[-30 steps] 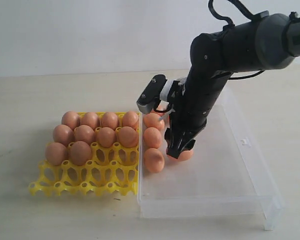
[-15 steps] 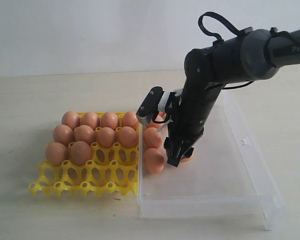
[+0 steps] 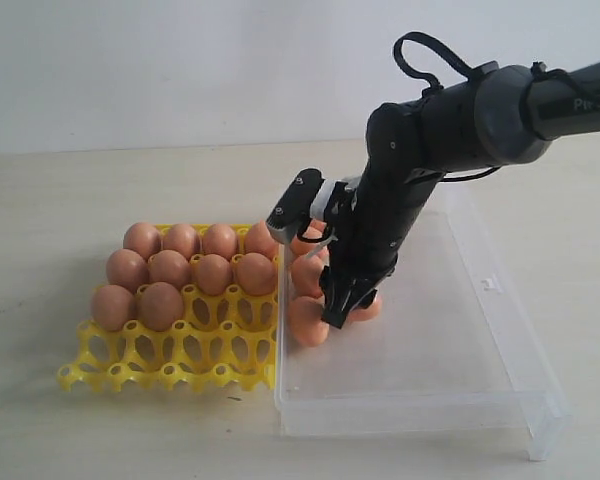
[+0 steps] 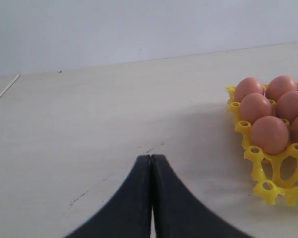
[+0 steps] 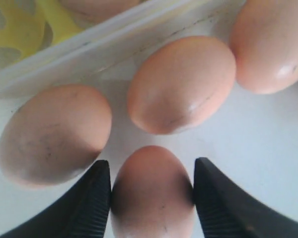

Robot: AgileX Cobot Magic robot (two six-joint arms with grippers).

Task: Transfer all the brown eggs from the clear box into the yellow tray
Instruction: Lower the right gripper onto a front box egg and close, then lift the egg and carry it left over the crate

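In the clear box, my right gripper stands with a finger against each side of one brown egg, which rests on the box floor. Three more brown eggs lie just beyond it along the box wall nearest the yellow tray. Seen from outside, those eggs form a column at the box's left side. Several brown eggs fill the tray's far rows. My left gripper is shut and empty above bare table, the tray off to its side.
The tray's front row of cups holds nothing. The right arm's dark links lean over the box from the right. The box's small clasp sits on its right wall.
My right gripper has shifted slightly left and down in the box, and its jaws have narrowed onto the egg. The left gripper's earlier state is not shown.
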